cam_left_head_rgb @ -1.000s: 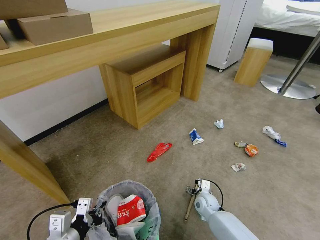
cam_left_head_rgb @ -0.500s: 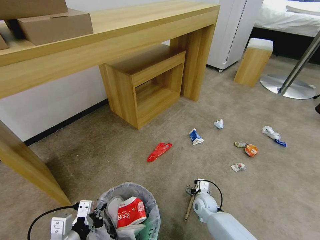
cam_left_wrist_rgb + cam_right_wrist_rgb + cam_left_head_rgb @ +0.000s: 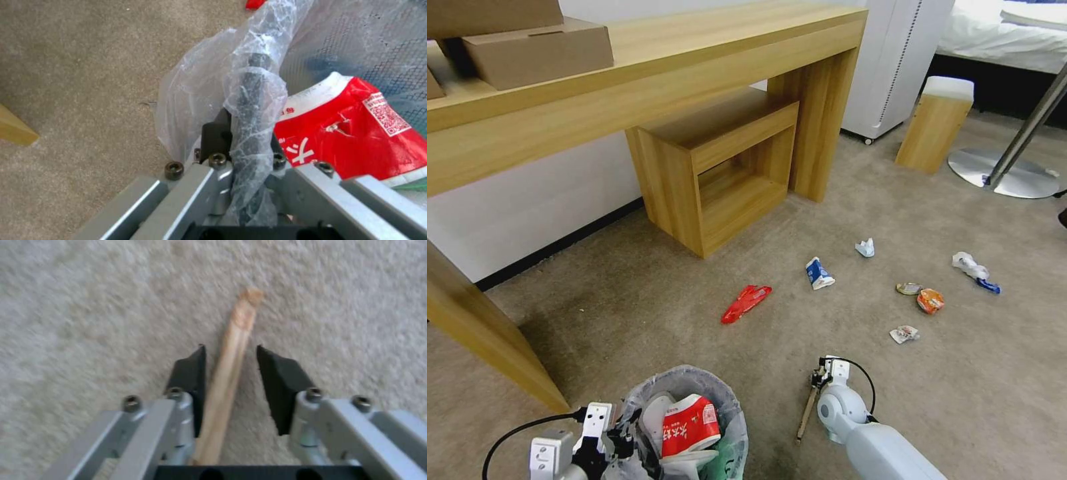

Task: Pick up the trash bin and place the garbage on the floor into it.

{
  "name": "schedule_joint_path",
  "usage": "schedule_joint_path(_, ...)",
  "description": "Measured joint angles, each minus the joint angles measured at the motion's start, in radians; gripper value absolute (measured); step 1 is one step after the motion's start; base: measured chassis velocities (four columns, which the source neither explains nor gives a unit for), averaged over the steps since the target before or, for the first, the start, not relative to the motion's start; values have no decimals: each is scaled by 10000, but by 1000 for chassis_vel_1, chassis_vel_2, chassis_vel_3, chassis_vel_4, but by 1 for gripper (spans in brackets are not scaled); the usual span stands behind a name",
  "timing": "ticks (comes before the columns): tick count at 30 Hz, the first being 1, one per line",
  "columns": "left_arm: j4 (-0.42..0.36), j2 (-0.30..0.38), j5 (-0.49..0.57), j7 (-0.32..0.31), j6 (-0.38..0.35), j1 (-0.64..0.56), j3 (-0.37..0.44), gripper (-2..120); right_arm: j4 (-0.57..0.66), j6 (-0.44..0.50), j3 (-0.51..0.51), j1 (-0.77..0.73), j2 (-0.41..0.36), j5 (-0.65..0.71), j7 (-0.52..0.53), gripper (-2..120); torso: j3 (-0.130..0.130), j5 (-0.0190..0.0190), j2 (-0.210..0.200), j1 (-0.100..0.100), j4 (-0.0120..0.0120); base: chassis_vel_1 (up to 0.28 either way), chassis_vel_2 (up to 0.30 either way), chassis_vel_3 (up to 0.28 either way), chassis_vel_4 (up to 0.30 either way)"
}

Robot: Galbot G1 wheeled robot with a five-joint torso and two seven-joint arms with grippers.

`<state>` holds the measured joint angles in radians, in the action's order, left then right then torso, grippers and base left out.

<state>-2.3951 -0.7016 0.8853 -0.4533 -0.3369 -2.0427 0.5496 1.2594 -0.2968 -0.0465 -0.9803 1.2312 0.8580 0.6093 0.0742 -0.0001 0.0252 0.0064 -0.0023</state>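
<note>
Stick [image 3: 225, 373], light, stiff and thin, lies between the released fingers of the right claw [image 3: 229, 373], best pinched mid-length, while the left claw [image 3: 242, 146] stays clenched on the bin [image 3: 730, 413] rim.

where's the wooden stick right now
The wooden stick lies on the carpet between the right gripper's open fingers, just right of the trash bin in the head view.

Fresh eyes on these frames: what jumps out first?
The bag-lined trash bin near the robot's base, with a crushed red-white cup on top; the left gripper is clamped on its rim. Beside it, the right gripper straddles a wooden stick on the carpet, fingers open. Farther out lies litter: a red wrapper and a blue-white carton.
</note>
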Motion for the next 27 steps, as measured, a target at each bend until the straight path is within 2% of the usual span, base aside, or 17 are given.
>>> schedule_joint_path(4,-21,-65,-106,14,9,-72,1,0,56,34,-102,96,1,102,71,14,0,1,-1,0,1,0,0,0,0)
schedule_joint_path(6,-23,-105,-176,33,14,-102,3,0,50,35,-134,189,13,215,129,3,0,2,0,0,1,0,0,0,0)
schedule_joint_path(8,-21,-136,-218,44,19,-106,-4,0,39,37,-134,225,15,275,143,0,0,1,0,0,1,0,0,0,0)
schedule_joint_path(27,234,-198,-530,156,105,107,-381,0,202,-42,15,237,-509,432,213,0,-1,2,0,0,1,0,0,0,0)
